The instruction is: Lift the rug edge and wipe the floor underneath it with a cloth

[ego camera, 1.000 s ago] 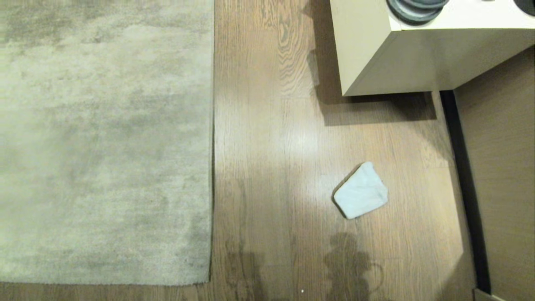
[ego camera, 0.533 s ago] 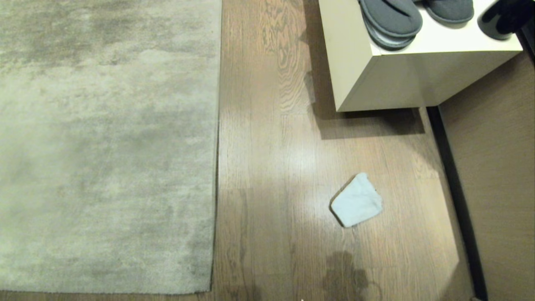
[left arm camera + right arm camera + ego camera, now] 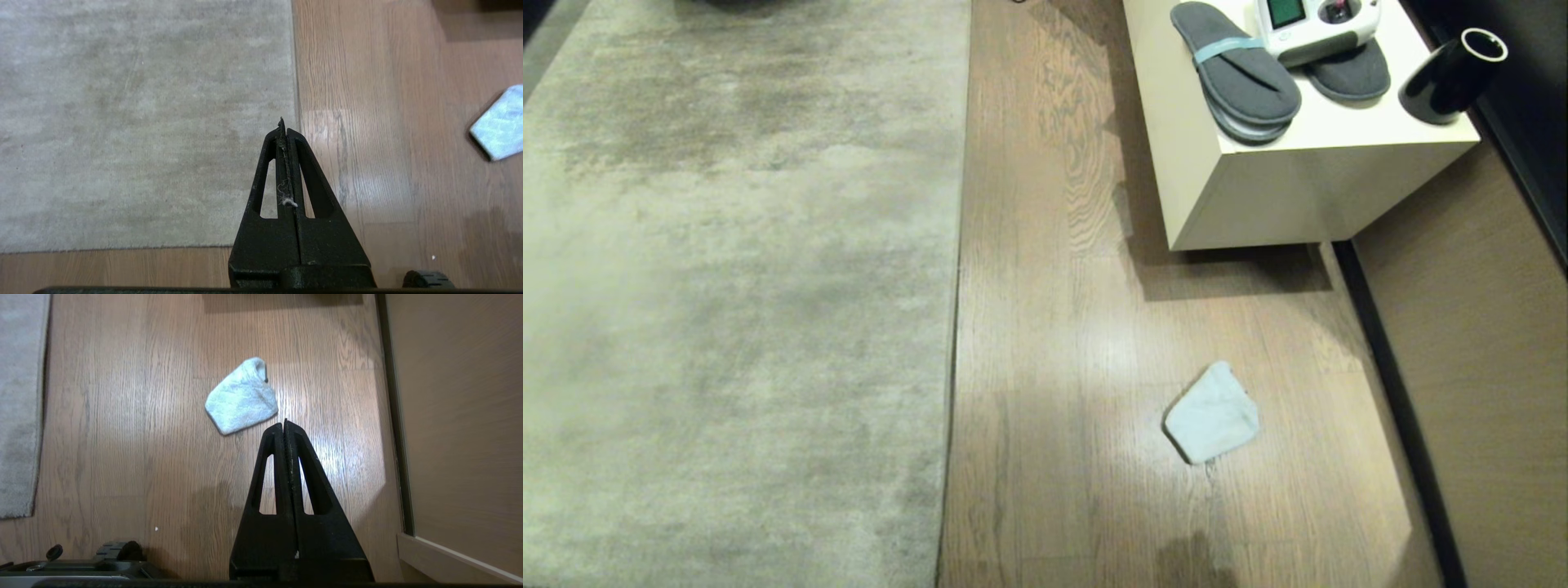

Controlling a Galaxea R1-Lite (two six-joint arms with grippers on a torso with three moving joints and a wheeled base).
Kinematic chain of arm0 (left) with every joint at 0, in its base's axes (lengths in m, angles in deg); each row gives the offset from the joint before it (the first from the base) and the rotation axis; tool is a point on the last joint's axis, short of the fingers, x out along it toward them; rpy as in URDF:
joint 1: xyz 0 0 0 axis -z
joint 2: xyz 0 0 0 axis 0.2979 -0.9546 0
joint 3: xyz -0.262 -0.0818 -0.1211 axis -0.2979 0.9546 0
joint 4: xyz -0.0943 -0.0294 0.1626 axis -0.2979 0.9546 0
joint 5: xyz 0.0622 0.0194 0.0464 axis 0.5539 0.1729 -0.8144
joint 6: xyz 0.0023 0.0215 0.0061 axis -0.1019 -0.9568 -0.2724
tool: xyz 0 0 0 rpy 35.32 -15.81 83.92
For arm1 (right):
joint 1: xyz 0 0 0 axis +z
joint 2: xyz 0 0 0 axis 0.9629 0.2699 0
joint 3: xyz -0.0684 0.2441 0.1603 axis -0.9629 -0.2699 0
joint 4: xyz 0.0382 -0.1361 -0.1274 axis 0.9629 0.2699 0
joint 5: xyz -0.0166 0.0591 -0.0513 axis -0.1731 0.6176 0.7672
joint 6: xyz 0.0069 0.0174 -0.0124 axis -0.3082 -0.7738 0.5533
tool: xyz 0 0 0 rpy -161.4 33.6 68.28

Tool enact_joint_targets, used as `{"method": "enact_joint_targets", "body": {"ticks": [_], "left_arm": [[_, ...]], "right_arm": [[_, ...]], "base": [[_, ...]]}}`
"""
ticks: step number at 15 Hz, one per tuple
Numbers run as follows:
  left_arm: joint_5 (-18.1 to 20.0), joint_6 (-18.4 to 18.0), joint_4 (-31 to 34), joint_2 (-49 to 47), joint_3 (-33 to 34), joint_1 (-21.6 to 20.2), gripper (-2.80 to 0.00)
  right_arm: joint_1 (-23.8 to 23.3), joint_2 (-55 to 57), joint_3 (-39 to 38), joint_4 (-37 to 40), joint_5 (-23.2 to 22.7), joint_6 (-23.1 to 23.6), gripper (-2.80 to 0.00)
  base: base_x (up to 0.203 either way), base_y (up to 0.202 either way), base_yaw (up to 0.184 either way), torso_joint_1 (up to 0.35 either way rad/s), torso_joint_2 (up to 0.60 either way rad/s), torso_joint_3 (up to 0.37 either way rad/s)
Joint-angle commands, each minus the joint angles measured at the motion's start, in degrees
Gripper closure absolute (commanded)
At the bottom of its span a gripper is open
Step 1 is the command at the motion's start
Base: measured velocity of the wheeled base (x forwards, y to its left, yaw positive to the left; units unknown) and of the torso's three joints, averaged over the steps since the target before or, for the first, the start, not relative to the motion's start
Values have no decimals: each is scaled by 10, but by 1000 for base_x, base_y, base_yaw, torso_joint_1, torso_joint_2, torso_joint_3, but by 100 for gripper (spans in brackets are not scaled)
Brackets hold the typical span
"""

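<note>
A large mottled grey-beige rug (image 3: 735,294) covers the left of the head view; its straight rug edge (image 3: 954,327) runs front to back along the wood floor (image 3: 1062,343). The pale blue-green cloth (image 3: 1211,414) lies crumpled and alone on the floor to the right of the rug. Neither arm shows in the head view. My left gripper (image 3: 282,124) is shut and empty, high above the rug edge (image 3: 295,81), with the cloth (image 3: 500,122) far off to its side. Also shut and empty, my right gripper (image 3: 284,424) hangs above the floor just short of the cloth (image 3: 242,398).
A cream-white low cabinet (image 3: 1298,175) stands at the back right, carrying grey slippers (image 3: 1241,73), a white device (image 3: 1315,24) and a black cup (image 3: 1450,77). A brown wall panel with a dark baseboard (image 3: 1388,384) closes the right side. The robot base (image 3: 81,563) sits low by the floor.
The whole head view has tilted upward: the cabinet top with slippers, device and cup has come into sight, and rug and cloth have slid lower in the picture. Nothing on the floor moved.
</note>
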Motion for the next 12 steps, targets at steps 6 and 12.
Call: {"method": "enact_joint_targets", "body": {"ticks": [6, 12], "left_arm": [[0, 1, 0, -1, 0, 0, 0], [0, 0, 0, -1, 0, 0, 0]], "right_arm": [[0, 1, 0, 0, 0, 0, 0], [0, 1, 0, 0, 0, 0, 0]], "base": [[0, 0, 0, 3, 3, 204], [0, 0, 0, 1, 0, 202]]}}
